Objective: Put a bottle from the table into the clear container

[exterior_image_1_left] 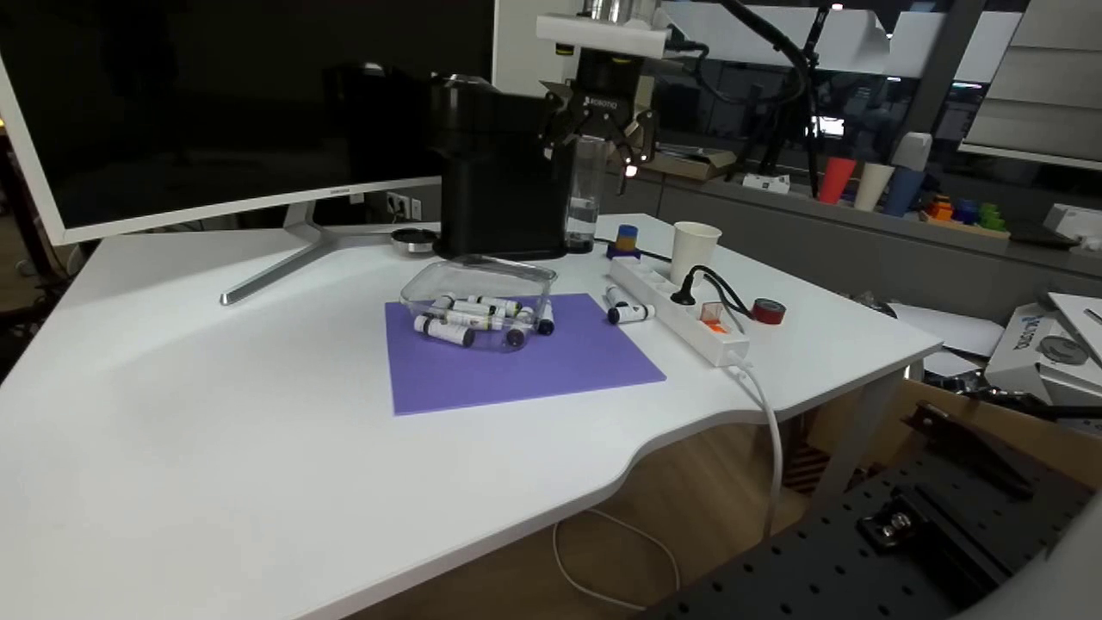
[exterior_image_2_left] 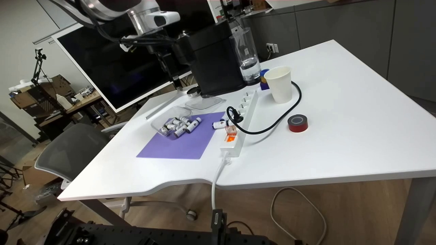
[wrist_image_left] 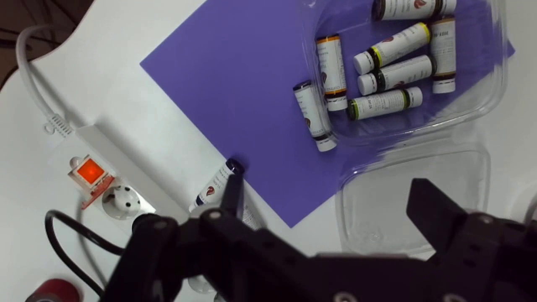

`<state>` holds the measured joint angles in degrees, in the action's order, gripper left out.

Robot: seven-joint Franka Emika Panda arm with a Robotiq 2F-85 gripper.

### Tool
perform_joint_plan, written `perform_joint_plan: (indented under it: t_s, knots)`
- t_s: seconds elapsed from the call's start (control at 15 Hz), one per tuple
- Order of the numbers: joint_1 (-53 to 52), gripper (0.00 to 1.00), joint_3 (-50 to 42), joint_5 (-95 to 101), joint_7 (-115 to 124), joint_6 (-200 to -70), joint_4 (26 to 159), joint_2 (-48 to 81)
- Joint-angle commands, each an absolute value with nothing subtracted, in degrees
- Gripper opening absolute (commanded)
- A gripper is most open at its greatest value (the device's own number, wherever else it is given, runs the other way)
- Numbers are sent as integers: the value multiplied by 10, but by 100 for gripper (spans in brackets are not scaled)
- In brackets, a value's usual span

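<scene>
The end effector [wrist_image_left: 329, 196], nearest in the wrist view, has its jaws wide apart. The clear container [wrist_image_left: 497, 84] sits partly on a purple sheet [wrist_image_left: 235, 84] with bottles [wrist_image_left: 386, 104] inside. One bottle [wrist_image_left: 310, 110] lies just outside its wall; two more bottles [wrist_image_left: 213, 184] (one largely hidden here) lie between the container and the power strip [wrist_image_left: 130, 167].

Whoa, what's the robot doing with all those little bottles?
The robot's gripper hangs above the table with its jaws open, holding nothing. Several small bottles already lie in the clear container. Another bottle lies just outside it on the purple mat, and two more bottles lie beside the white power strip. The job is to put a bottle into the container, so perhaps one of those is next.
</scene>
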<state>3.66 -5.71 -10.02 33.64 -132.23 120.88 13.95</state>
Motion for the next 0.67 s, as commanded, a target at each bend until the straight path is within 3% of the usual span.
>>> perform_joint_plan:
  t_s: [0.0, 0.6]
  knots:
    - [33, 100, -64, -107, 343, -1324, 1207, 145]
    - [38, 100, -70, -184, 385, -1445, 1238, 178]
